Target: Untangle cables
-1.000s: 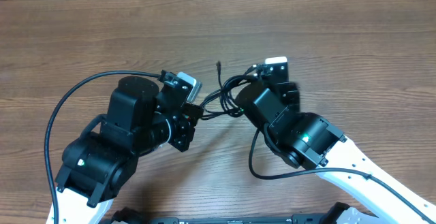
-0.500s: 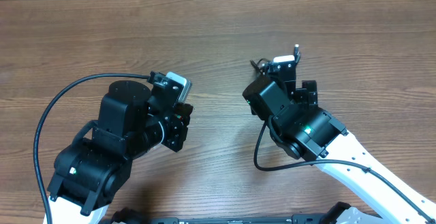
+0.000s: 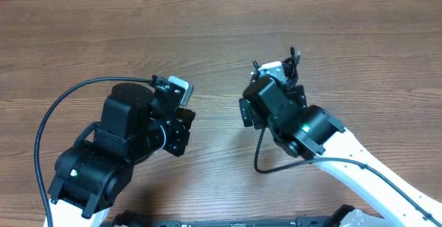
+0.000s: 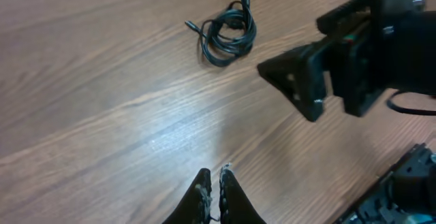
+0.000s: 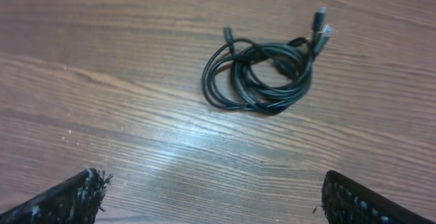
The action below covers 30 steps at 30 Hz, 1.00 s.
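The cables (image 5: 262, 74) are thin black cords with small plug ends, coiled in one small bundle on the wooden table. In the right wrist view the bundle lies ahead of my right gripper (image 5: 214, 190), which is wide open and empty. In the left wrist view the cables (image 4: 228, 33) lie far ahead of my left gripper (image 4: 214, 180), which is shut with nothing seen between its fingers. From overhead only a few cable ends (image 3: 293, 56) stick out past the right arm's wrist (image 3: 273, 82). The left arm's wrist (image 3: 176, 110) is well left of them.
The wooden table (image 3: 103, 34) stretches around both arms. A thick black robot cable (image 3: 62, 110) loops out left of the left arm, and another (image 3: 259, 154) hangs under the right arm. The right arm's black body (image 4: 354, 54) fills the right of the left wrist view.
A second ago both grippers were close together with cable strands between them. The arms have since drawn apart, and the cables now lie bundled by the right wrist.
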{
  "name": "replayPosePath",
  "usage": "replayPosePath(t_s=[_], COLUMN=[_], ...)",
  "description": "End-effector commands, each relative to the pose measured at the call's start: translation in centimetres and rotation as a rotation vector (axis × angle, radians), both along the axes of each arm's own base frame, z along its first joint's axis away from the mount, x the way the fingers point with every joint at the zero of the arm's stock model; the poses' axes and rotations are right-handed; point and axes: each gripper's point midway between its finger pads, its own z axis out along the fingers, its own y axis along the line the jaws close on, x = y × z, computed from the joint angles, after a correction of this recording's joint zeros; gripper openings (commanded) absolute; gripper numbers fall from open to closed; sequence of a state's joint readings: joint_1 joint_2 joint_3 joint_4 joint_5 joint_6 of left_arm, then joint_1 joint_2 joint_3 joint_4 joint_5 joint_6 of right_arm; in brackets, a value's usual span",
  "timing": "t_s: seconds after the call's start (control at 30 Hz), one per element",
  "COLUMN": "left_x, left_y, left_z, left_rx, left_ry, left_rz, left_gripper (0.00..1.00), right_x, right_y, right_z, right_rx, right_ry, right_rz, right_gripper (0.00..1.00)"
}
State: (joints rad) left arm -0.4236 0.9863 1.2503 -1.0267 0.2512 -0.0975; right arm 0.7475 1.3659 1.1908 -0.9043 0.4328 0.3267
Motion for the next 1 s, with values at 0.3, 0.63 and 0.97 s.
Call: replayPosePath(t_s=[0.3,0.63,0.97], left_x=[-0.9,-0.9,-0.9], left_y=[-0.6,-0.6,-0.7], left_z=[0.9,0.9,1.1], left_rx=[-0.068,-0.08,-0.122], left_ry=[0.035,0.048,0.083], left_rz=[-0.008,0.008,0.051], left_gripper=[0.1,0.11,0.12], right_x=[4.1,6.3,7.8], right_y=[-3.3,-6.5,-7.2], right_z=[-7.2,-10.4,-12.7], right_rx=[-0.155,0.053,0.092], right_ry=[0.165,0.321,0.342], right_rz=[-0.022,-0.022,-0.073], right_gripper=[0.63,0.65,0.71])
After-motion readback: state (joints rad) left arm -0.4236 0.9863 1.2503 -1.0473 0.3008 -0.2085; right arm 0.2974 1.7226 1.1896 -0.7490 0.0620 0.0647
